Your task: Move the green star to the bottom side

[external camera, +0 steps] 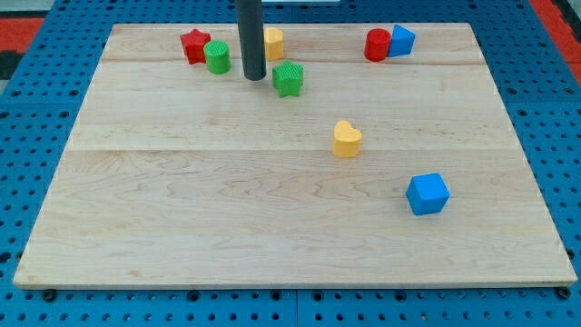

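The green star (288, 79) sits near the view's top, a little left of centre, on the wooden board (227, 209). My tip (253, 77) is just to the star's left, with a small gap between them. A green cylinder (217, 57) stands to the tip's left, with a red star (194, 45) beside it. A yellow block (272, 43) is partly hidden behind the rod.
A red cylinder (378, 44) and a blue block (400, 40) touch at the view's top right. A yellow heart (346, 139) lies right of centre. A blue cube (427, 193) lies at the lower right. A blue pegboard (36, 109) surrounds the board.
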`<action>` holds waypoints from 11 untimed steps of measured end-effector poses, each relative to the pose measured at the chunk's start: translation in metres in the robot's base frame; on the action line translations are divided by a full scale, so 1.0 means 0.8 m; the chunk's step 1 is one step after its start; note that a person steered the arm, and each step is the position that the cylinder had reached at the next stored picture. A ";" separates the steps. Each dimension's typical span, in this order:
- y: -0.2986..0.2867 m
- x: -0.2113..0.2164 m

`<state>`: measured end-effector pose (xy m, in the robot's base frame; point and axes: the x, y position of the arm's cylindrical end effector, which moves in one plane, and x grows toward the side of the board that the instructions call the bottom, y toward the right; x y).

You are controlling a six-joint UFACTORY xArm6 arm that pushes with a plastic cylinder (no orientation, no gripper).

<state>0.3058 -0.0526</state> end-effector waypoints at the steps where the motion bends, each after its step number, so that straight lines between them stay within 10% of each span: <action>1: 0.053 -0.024; 5: 0.092 0.014; 11: 0.005 -0.134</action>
